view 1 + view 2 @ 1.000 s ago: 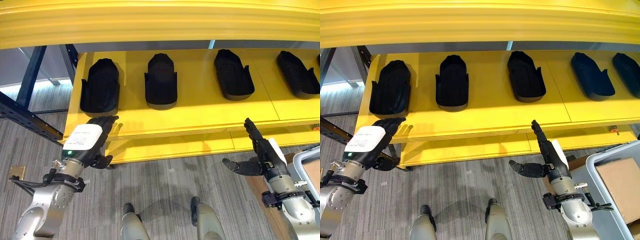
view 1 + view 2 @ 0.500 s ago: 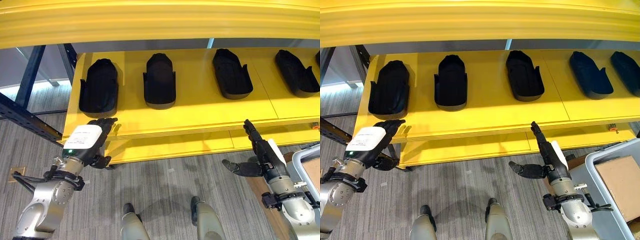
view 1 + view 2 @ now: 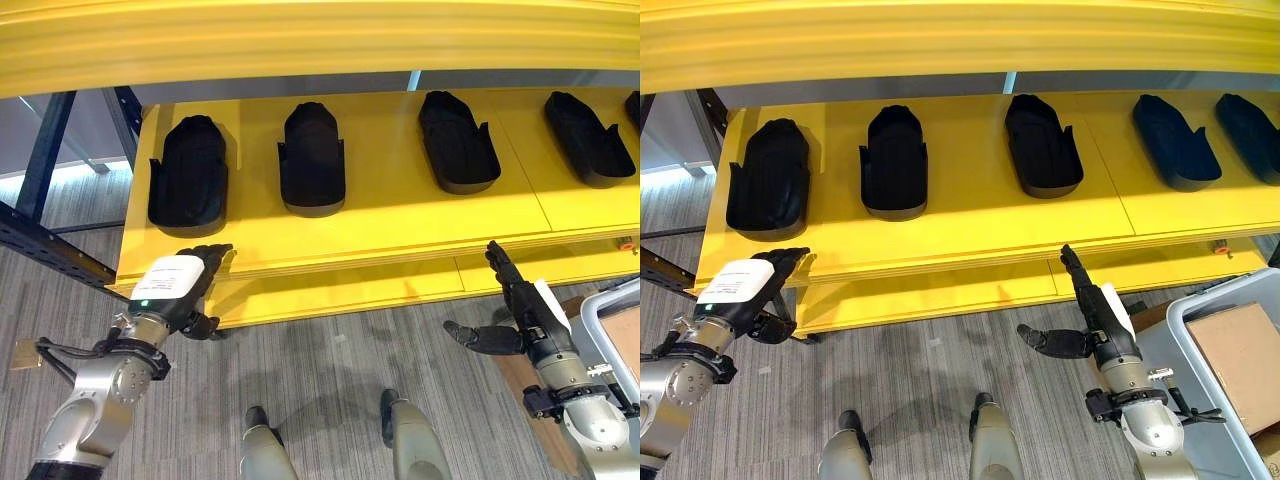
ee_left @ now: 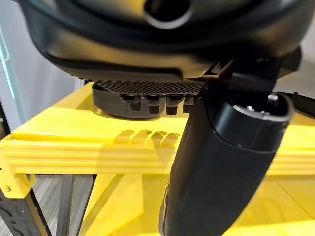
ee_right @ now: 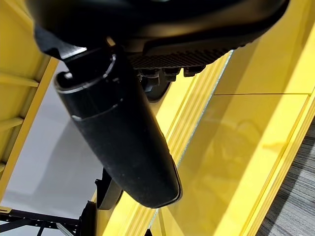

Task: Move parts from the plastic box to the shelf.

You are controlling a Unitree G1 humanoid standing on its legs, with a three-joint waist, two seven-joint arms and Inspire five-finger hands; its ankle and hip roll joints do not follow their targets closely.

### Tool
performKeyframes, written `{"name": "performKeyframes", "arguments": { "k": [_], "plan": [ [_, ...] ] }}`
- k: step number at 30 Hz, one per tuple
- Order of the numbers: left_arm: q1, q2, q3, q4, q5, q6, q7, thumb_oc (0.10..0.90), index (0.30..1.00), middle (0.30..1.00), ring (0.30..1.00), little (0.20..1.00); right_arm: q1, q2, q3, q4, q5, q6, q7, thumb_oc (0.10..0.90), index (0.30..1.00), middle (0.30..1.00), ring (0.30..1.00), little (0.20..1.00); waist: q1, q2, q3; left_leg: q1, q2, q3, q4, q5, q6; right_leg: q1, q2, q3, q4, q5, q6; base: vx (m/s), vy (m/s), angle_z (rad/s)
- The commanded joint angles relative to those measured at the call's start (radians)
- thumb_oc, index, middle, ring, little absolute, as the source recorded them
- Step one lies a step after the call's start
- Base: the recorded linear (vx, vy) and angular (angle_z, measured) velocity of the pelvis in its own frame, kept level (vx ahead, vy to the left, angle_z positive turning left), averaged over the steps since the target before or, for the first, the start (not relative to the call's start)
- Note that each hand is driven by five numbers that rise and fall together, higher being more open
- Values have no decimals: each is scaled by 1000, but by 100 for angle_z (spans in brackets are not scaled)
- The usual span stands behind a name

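Left robot hand (image 3: 172,287) at lower left, fingers straight, holds nothing; right robot hand (image 3: 520,305) at lower right likewise; black parts (image 3: 311,160) line the yellow shelf (image 3: 400,215); plastic box (image 3: 1200,370) lower right.

Before me the long yellow metal shelf (image 3: 400,215) carries black moulded plastic parts (image 3: 311,160) in a row, left to right, well apart. My left hand (image 3: 178,287) hangs just before the shelf's front edge, below the leftmost part. My right hand (image 3: 520,310) hangs before the edge further right. The grey plastic box (image 3: 1200,330) stands on the floor at my right, a brown cardboard piece (image 3: 1245,362) in it.
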Motion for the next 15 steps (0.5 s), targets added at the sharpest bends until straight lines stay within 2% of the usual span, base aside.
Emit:
{"name": "performKeyframes", "arguments": {
  "k": [1, 15],
  "plan": [
    [-110, 82, 32, -6, 19, 1, 47, 900, 1000, 1000, 1000, 1000, -37, -2, -35, -83, 44, -80, -23, 900, 1000, 1000, 1000, 1000, -19, -4, -35, -5, 32, 18, 23, 4, 39, 63, -14, 34, -37, 48, -1, 7, 5, -3],
    [-171, 95, -6, 87, 45, 22, 55, 900, 1000, 1000, 1000, 1000, -28, -6, -30, -76, 46, -82, -20, 900, 1000, 1000, 1000, 1000, -25, -7, -36, -14, 34, 15, 33, 2, 37, 57, -13, 36, -32, 46, -2, 0, 0, 0]
  ]
}}
